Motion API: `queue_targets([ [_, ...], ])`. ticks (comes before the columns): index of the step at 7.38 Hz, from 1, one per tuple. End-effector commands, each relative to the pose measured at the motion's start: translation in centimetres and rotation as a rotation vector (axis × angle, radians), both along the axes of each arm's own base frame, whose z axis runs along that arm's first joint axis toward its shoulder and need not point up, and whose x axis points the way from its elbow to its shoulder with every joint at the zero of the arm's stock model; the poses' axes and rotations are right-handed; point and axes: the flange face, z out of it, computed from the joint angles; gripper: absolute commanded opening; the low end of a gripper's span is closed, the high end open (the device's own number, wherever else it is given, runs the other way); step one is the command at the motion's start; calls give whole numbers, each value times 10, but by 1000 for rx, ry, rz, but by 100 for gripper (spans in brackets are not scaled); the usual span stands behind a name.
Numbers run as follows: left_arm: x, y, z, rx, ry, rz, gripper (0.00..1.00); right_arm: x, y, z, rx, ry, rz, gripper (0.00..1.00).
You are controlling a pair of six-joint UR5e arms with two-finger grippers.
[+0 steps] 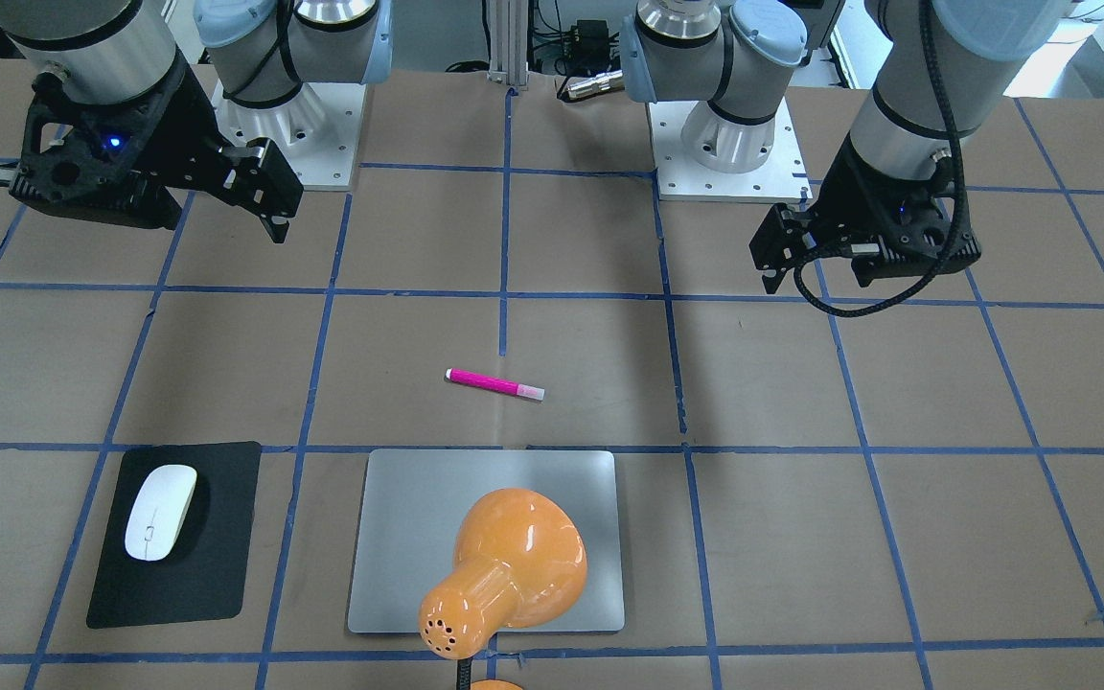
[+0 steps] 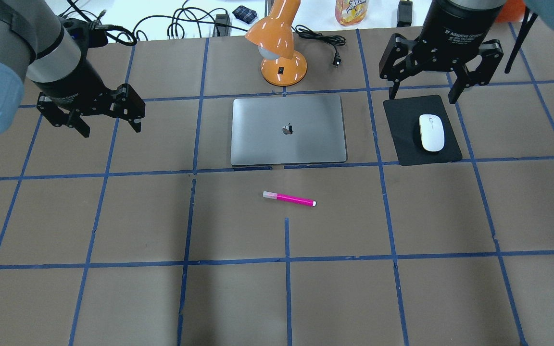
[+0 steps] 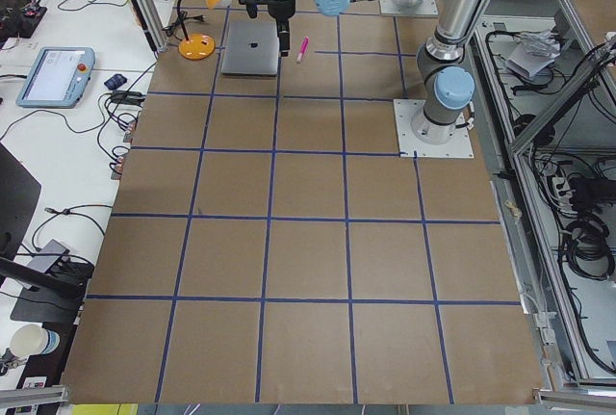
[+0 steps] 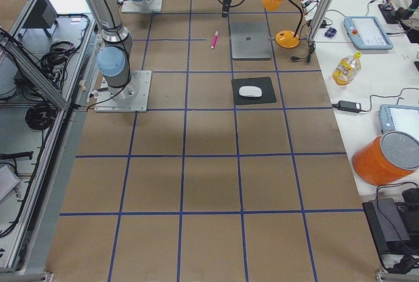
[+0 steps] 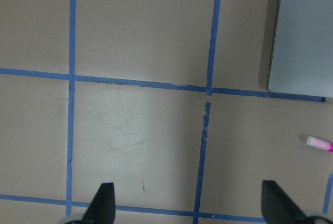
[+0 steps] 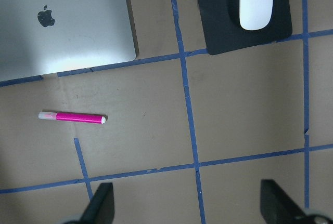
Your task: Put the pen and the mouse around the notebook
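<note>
**Operator:** List the overhead view.

**Logger:** Item one, notebook [image 2: 258, 139]: you have it flat on the table [image 2: 113, 288], at the far middle. Item two, pen [image 2: 289, 198]: it lies on the table near the notebook's robot-side edge, apart from it, with its pale end towards the robot's left. Item three, mouse [image 2: 432, 132]: it sits on a black mat [image 2: 402, 149] to the notebook's right. Item four, left tool [image 2: 111, 129]: spread wide, empty, hanging well apart from the notebook on its left. Item five, right tool [image 2: 423, 97]: spread wide, empty, over the mat's far edge. An orange lamp [image 2: 282, 48] stands just beyond the notebook.

**Operator:** The front-facing view?

**Logger:** You see the same layout mirrored. The pen is between the notebook and the robot's bases. The lamp's head covers part of the notebook.

**Operator:** The side views?

**Logger:** Too small for you to judge the tools. The pen shows beside the notebook.

**Operator:** The wrists?

**Logger:** On the left wrist, the fingertips [image 5: 104, 203] are far apart with nothing between them, and you see a notebook corner and the pen's pale end at the right. On the right wrist, the fingertips [image 6: 101, 203] are likewise wide and empty, with the notebook, pen and mouse on its mat in view.
</note>
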Motion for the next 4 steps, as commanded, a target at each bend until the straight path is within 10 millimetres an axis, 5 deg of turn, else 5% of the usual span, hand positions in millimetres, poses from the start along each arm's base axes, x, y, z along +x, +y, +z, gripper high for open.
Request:
queue_targets([
  [1,-2,13,7,16,-13,-8,100,0,0,0,-1,0,2,100],
  [4,-4,5,0,21,2,-9,100,0,0,1,-1,0,2,100],
])
